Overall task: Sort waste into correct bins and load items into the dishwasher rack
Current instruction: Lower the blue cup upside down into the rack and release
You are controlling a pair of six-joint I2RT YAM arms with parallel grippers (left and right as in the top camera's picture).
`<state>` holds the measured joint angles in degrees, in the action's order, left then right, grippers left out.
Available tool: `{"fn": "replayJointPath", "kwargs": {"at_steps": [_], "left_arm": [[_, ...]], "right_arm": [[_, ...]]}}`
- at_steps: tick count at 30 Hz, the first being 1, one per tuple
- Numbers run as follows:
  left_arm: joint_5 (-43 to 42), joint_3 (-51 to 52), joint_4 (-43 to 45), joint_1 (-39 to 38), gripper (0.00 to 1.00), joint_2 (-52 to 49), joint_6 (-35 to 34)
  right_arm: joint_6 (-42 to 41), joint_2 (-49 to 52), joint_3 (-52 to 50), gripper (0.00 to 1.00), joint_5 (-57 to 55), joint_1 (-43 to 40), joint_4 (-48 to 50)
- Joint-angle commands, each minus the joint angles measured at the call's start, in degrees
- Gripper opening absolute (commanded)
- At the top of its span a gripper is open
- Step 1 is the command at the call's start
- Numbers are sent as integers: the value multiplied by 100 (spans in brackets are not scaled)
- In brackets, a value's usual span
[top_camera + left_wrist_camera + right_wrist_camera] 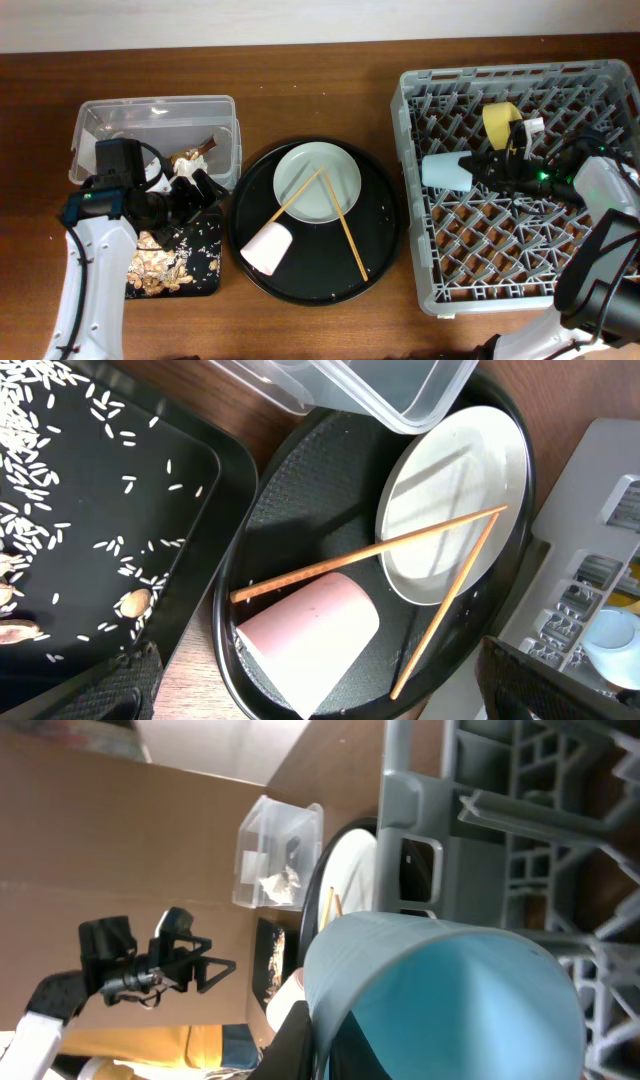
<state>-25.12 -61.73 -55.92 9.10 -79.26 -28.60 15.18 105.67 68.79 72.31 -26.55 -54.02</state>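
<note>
The large round black tray rests on the brown wooden table. Beyond the tray, a pale wall strip borders the table's far edge.

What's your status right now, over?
Right gripper shut on light blue cup, at the dishwasher rack. Left gripper open, empty, by the clear tub. Pink cup, plate, chopsticks not yet loaded. Yellow bowl racked close by.

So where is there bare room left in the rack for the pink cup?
The rack is bare pegs across its near half, below the light blue cup held by the right gripper. Its far rows are crowded: yellow bowl, that cup, the gripper.
</note>
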Motion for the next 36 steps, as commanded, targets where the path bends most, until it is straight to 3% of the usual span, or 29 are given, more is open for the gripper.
{"fn": "replayJointPath", "kwargs": {"at_steps": [1,11,15,20,27,33,36], "left_arm": [[-59,-94,9,28,99,118,-50],[-59,-94,9,28,99,118,-48],[-59,-94,11,28,100,118,-50],[-59,-94,9,28,99,118,-50],[-59,-94,9,28,99,118,-50],[-57,-94,11,28,99,118,-50],[-59,-94,11,28,99,118,-50]], "right_arm": [[-400,140,-105,4,-2203,-22,-122],[-715,44,354,6,-3585,-20,-1095],[-787,44,354,21,-3882,-22,-1150],[-992,44,640,28,-4328,-26,-1493],[-1016,44,2009,39,-5292,-24,-2682],[-837,44,2756,42,-4686,446,-3126],[-372,44,2767,37,-4459,1003,-2986]]}}
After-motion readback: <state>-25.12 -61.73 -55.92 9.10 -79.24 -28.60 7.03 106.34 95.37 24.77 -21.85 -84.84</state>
